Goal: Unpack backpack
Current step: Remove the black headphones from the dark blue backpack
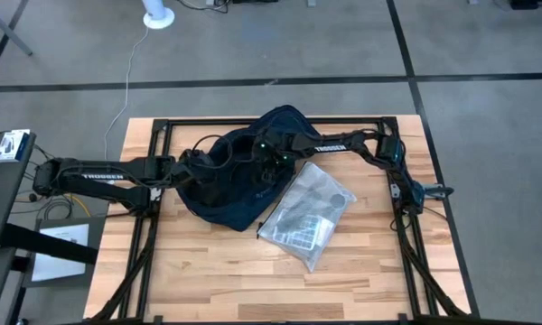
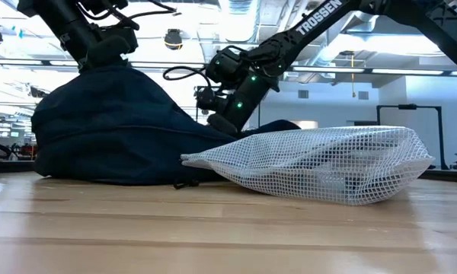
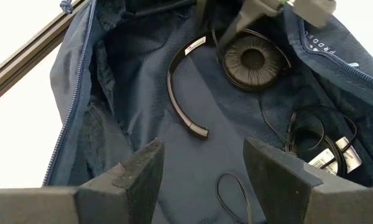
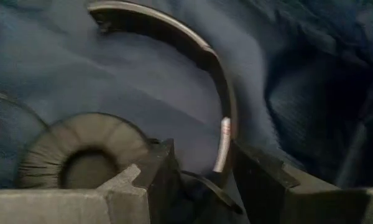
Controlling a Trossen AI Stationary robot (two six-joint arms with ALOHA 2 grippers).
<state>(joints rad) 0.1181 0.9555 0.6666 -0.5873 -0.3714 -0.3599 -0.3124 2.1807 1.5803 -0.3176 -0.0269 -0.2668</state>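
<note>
Inside the backpack (image 1: 230, 203), right gripper (image 4: 202, 171) fingers straddle the headphones (image 3: 248, 59) band; left gripper (image 3: 202, 174) fingers released.

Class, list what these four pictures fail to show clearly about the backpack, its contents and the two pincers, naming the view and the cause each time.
- High view: the inside of the backpack is hidden by both arms.
- Low view: both pincers sit behind the backpack's fabric.
- Left wrist view: the headphones have their second ear pad out of sight; the cable labels are too small to read.
- Right wrist view: whether the right pincer actually touches the headband is blurred.
- Mesh pouch: contents unclear.
</note>
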